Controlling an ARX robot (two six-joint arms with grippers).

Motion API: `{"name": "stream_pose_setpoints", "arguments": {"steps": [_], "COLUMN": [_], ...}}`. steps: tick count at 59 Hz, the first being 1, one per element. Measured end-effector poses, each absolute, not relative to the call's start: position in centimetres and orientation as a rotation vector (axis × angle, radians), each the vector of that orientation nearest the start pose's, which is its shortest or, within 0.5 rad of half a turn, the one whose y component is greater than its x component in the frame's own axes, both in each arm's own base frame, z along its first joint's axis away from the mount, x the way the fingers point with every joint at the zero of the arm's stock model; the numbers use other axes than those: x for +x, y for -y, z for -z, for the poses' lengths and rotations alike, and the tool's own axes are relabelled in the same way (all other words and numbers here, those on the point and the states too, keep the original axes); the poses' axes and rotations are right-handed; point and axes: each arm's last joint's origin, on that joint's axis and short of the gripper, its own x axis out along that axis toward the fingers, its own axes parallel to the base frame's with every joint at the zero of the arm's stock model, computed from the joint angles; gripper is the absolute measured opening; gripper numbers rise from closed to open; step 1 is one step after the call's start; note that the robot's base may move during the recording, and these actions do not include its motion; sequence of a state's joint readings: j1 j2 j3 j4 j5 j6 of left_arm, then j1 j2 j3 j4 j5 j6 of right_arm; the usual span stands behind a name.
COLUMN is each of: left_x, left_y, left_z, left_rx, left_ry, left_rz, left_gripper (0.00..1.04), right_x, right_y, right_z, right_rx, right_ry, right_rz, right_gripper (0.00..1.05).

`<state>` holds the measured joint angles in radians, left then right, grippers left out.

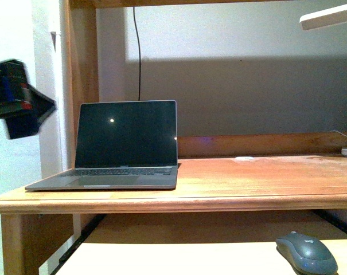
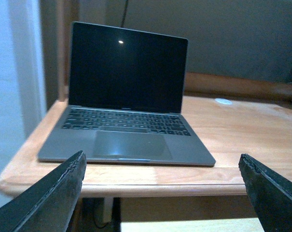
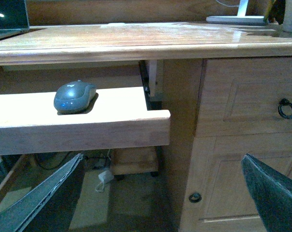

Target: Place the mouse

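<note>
Ahead of the right gripper (image 3: pixel 161 157), jaws spread wide and fingers (image 3: pixel 49 198) partly cropped, the mouse (image 3: pixel 74 96) sits free on the pull-out shelf (image 3: pixel 88 133).

mouse (image 1: pixel 306 252): dark grey | laptop (image 1: pixel 113 179): grey, screen (image 1: pixel 127 134) black | desk (image 1: pixel 265 177): orange-brown wood

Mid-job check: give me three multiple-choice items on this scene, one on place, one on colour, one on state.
1. The mouse lies: A on the floor; B on a chair; C on the pull-out tray.
2. The mouse is: A dark grey; B white; C red.
3. The laptop is: A shut; B open, screen dark; C open, showing a photo.
Answers: C, it rests on the tray; A, its shell is dark grey; B, lid up, screen black.
</note>
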<state>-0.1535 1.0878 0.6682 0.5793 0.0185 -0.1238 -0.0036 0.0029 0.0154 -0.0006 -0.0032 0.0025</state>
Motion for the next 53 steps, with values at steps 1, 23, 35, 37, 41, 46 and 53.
{"name": "stream_pose_setpoints", "arguments": {"steps": [1,23,35,37,41,46,53], "left_x": [23.4,10.0,9.8,9.8,9.8,9.8,9.8], "left_y": [3.6,0.1,0.1,0.1,0.1,0.1,0.0], "left_z": [-30.7,-19.1,-18.0,-18.0,-17.9,-17.6,-16.7], "left_rx": [-0.127,-0.018,-0.013,-0.012,-0.011,-0.011,-0.011], "left_ry": [0.146,-0.023,-0.007,-0.005,-0.003,-0.004,-0.001], "left_rz": [0.164,-0.002,0.005,0.006,0.006,0.005,0.005], "left_gripper": [0.96,0.33,0.03,0.03,0.03,0.03,0.03], "right_x": [9.7,9.7,9.7,9.8,10.0,10.6,12.1], "right_y": [0.0,0.0,-0.2,-0.5,-1.4,-3.1,-5.8], "right_z": [-16.8,-16.8,-16.7,-16.8,-17.7,-20.2,-23.4], "right_rx": [0.002,0.003,0.023,0.035,0.034,0.053,0.069], "right_ry": [0.012,0.012,-0.024,-0.039,-0.052,-0.001,0.053], "right_rz": [0.0,0.0,-0.054,-0.075,-0.112,-0.169,-0.235], "right_gripper": [0.97,0.97,0.97,0.97,0.97,0.97,0.97]}}
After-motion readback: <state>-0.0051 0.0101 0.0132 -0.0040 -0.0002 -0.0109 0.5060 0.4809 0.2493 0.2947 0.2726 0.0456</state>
